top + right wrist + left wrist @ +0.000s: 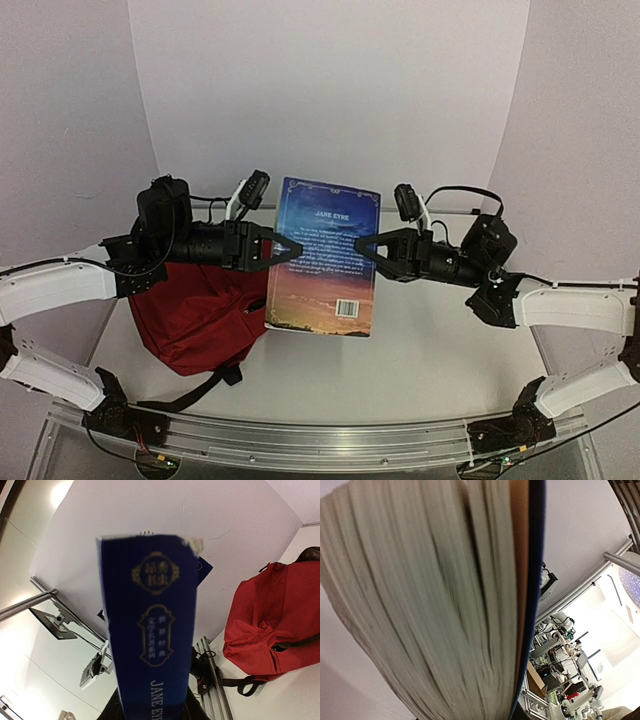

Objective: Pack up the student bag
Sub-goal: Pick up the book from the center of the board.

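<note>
Dark red soft fabric backpack (200,315) (270,625) with black straps: one unit. It lies slumped on the white table (420,370) under the left arm. It sits below and to the near-left of the left gripper (292,250), touching no fingers, and well apart from the right gripper (362,243).

Blue-covered paperback book (325,260) (445,605) (150,630) titled JANE EYRE: one unit, raised above the table between the two grippers. The left gripper is clamped on its page edge. The right gripper's fingers flank the spine; whether they press on it cannot be told.
</note>
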{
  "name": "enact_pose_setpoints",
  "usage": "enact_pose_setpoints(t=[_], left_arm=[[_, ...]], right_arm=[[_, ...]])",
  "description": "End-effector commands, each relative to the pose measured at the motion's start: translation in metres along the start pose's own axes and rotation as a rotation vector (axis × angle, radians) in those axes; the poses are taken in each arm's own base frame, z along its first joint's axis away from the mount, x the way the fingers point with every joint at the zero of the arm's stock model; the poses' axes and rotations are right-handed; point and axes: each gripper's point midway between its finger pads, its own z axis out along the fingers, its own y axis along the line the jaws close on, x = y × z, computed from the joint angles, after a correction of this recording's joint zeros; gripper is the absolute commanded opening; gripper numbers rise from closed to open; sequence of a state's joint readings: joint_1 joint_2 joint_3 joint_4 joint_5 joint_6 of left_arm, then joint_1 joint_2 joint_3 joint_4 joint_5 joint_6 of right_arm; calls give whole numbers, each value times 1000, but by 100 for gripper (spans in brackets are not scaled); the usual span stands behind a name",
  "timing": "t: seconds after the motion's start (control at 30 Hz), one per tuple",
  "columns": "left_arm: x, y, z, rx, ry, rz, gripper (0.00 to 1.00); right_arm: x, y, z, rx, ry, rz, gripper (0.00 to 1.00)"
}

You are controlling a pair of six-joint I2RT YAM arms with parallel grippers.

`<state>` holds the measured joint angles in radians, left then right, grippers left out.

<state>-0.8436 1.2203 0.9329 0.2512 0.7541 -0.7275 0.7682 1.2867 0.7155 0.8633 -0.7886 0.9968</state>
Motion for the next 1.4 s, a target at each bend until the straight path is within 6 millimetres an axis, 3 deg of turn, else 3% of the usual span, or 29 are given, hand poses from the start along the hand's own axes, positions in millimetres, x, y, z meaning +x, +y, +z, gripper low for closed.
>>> enact_pose_setpoints(t=[0.0,0.1,0.17,0.23,0.37,0.47,0.67,0.93,1.13,1.3,1.37], left_arm=[[-10,-5,-18,-61,-24,58,0],[3,-2,-22,-90,53,50,0],[15,-2,-23,-89,121,32,0],[27,-6,-23,-46,185,9,0],[42,-12,-19,30,286,-39,0],[46,-17,-16,74,325,-50,0],[53,-24,-9,136,386,-67,0],[57,-34,-7,201,431,-83,0],[58,-40,-3,257,464,-98,0],[57,-40,-2,260,472,-97,0],[59,-37,-1,250,476,-103,0]], right_arm=[[-20,-8,-6,149,-38,-150,62],[-18,-29,-16,318,26,-221,89],[-17,-36,-24,399,79,-271,98],[-16,-38,-24,445,141,-304,98],[8,-57,-28,515,347,-292,98],[23,-60,-25,483,457,-271,98],[48,-37,-5,265,576,-208,98],[59,-36,6,181,631,-191,98],[66,-33,21,103,673,-180,77],[69,-26,28,32,689,-176,50],[67,-23,30,17,680,-182,32]])
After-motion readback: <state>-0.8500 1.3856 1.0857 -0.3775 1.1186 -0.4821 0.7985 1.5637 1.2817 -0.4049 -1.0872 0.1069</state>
